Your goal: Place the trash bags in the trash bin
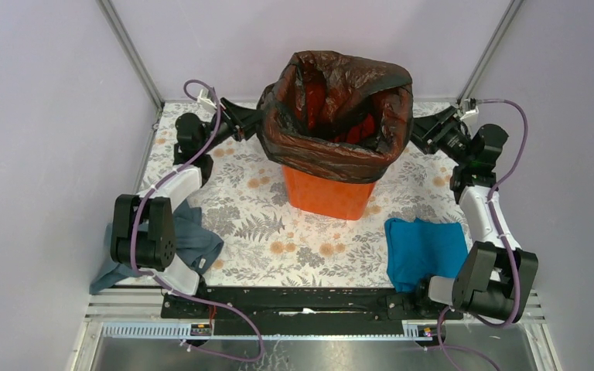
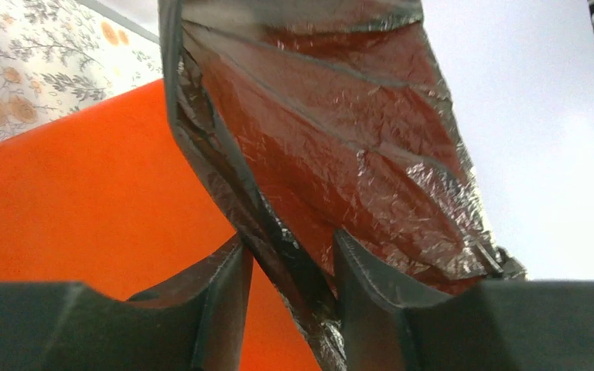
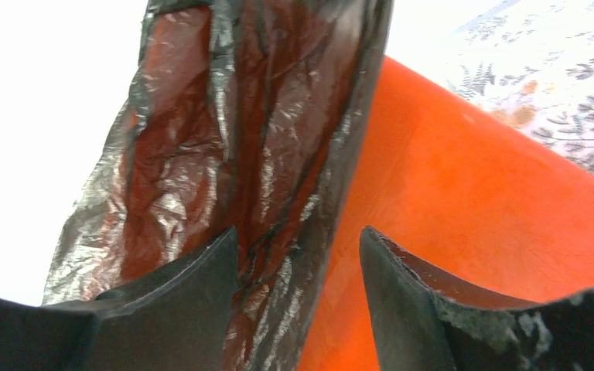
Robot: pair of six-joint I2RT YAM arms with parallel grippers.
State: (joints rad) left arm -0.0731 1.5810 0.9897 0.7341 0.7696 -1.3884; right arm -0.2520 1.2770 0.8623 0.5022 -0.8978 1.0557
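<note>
Top external view: the tall bright orange plastic trash bin (image 1: 329, 195) stands mid-way across the floral-patterned table (image 1: 263, 224). The thin, glossy black plastic trash bag (image 1: 332, 158) sits inside it as a liner; its mouth is turned out and draped over the rim on every visible side, so the rim itself holds the opening wide. The left gripper (image 1: 241, 120) meets the overhang at the bin's left side; the right gripper (image 1: 427, 127) meets it at the right side; opposed stations of this kind would let the film be drawn down evenly without tipping the bin.

Left wrist view: a folded hem of the bag runs between the fingers (image 2: 216, 301); orange wall shows in the gap, so the jaws stand parted, not pinching. Right wrist view: same condition; the film lies against one finger, with a wider gap beside the other (image 3: 402, 294).

Assessment: lining appears nearly complete; only the overhang seems to need seating. A crumpled grey-blue cloth (image 1: 197, 239) and a teal cloth (image 1: 425, 249) lie near the arm bases, well apart from the bin.
</note>
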